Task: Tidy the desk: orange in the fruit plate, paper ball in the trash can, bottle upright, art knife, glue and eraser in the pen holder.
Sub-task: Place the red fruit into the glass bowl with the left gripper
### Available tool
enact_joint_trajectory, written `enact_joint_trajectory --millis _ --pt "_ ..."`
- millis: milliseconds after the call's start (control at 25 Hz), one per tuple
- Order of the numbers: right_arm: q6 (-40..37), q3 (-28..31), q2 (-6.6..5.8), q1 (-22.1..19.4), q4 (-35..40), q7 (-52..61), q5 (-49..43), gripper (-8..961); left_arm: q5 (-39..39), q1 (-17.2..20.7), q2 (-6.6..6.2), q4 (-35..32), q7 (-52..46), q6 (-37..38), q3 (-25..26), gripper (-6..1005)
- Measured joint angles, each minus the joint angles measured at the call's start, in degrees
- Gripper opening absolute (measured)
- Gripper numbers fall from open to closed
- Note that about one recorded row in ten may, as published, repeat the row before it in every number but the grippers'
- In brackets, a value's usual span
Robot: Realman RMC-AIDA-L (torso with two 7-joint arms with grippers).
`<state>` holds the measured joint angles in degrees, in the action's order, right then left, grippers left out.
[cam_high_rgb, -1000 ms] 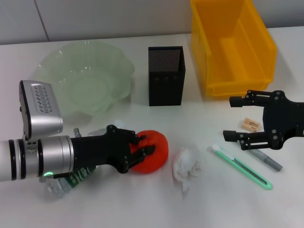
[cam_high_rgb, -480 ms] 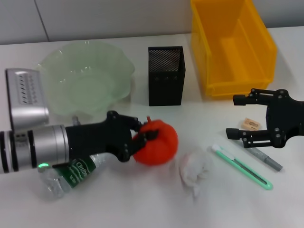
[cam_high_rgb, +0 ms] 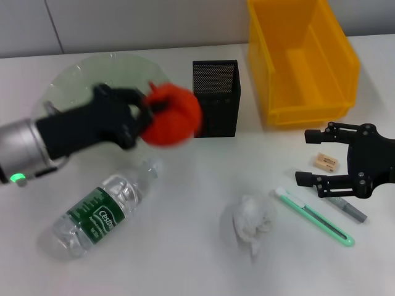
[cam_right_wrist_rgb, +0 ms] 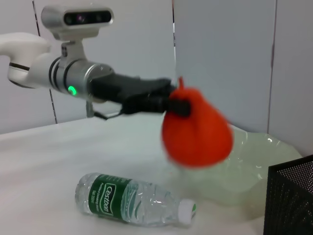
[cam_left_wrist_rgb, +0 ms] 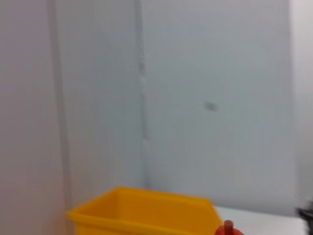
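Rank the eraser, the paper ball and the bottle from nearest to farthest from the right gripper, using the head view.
1. The eraser: between the jaws of the right gripper, on its open side.
2. The paper ball: on the table, towards the middle and closer to the robot.
3. The bottle: lying on its side, far over on the robot's left.
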<state>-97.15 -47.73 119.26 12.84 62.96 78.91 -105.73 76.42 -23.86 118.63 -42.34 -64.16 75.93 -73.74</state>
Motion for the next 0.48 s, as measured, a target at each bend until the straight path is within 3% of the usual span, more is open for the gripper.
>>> enact_joint_trajectory --millis 40,240,480 --pt "0.0 0.0 0.00 0.0 -0.1 0.0 0.0 823 -1.1 0.1 0.10 0.2 0.2 -0.5 3.5 83" --pt "-0.1 -0.1 0.02 -0.1 -0.6 -0.1 0.0 822 -3.8 0.1 0.12 0.9 1.3 -4.4 7.3 75" --pt "-0.1 -0.5 0.09 -0.1 -1.3 -0.2 0.1 822 -7.1 -0.4 0.08 3.5 4.2 -8.0 7.6 87"
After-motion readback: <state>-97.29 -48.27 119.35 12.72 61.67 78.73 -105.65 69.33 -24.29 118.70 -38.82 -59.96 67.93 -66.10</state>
